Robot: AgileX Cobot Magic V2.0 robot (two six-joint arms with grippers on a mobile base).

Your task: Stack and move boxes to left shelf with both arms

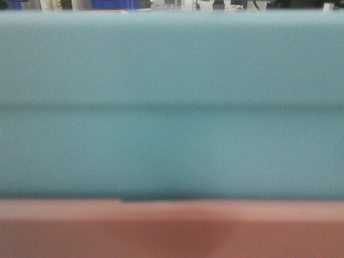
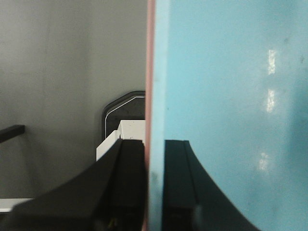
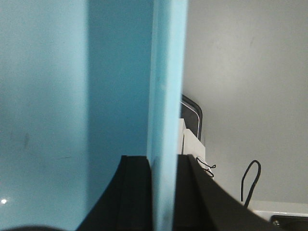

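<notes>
Close before the front camera, the light blue tub [image 1: 172, 107] is seen filling the view, with the salmon pink tub [image 1: 172, 228] directly beneath it. The 2 tubs' walls are clamped together by the left gripper [image 2: 154, 144]; the blue wall is pinched by the right gripper [image 3: 161, 161].

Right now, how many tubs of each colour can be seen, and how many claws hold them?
Light blue tub: 1
Salmon pink tub: 1
Claws shut on the tub walls: 2 (left claw, right claw)
Total: 4
</notes>
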